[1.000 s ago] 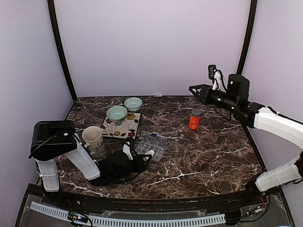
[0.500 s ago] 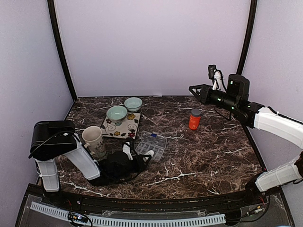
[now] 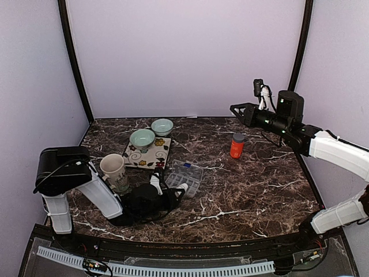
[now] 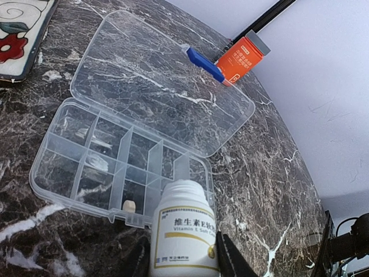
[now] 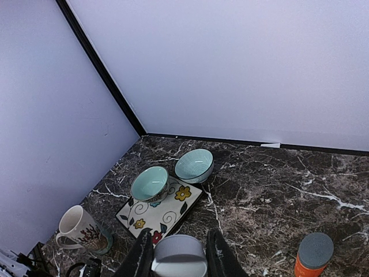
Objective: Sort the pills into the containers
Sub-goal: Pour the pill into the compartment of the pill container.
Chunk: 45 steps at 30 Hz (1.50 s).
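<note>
The containers are the cells of a clear organiser box [image 4: 86, 156] [image 3: 185, 175], lying open with its lid [image 4: 161, 81] folded back. One pale pill [image 4: 129, 205] lies in a near cell. My left gripper [image 4: 184, 257] [image 3: 168, 194] is shut on a white vitamin bottle [image 4: 184, 228]. The bottle's uncapped neck leans over the box's near right corner. High at the back right, my right gripper [image 5: 180, 261] [image 3: 236, 108] is shut on a round grey-white cap [image 5: 180, 254].
An orange bottle [image 3: 237, 146] [image 4: 242, 57] [image 5: 314, 258] with a grey cap stands right of the box. A cream mug [image 3: 113, 171] [image 5: 76, 226] stands left of it. Two pale green bowls [image 3: 142, 139] [image 3: 162, 126] are by a flowered tile [image 3: 149, 156].
</note>
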Each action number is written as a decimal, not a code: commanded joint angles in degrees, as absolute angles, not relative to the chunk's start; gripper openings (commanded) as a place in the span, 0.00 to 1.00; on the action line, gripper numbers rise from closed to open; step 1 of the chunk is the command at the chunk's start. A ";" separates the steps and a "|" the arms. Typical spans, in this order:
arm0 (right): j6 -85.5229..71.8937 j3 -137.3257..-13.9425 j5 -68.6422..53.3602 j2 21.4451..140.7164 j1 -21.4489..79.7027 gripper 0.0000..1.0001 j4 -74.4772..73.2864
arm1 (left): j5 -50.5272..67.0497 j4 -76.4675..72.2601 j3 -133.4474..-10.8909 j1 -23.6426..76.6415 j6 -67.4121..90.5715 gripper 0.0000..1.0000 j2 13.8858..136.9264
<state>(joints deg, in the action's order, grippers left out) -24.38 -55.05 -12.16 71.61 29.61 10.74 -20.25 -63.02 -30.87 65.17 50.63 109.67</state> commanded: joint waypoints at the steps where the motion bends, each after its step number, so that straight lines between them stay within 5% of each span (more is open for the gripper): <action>1: -24.83 -54.77 -12.39 71.41 29.13 0.00 13.18 | -20.83 -61.70 -31.74 65.64 50.33 0.00 107.31; 45: -24.79 -55.16 -12.47 71.69 29.12 0.00 12.57 | -21.72 -58.78 -32.47 65.91 49.68 0.00 106.30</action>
<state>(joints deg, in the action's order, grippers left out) -24.53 -55.05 -12.16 71.64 29.61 10.72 -21.32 -57.58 -32.12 65.54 50.13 107.85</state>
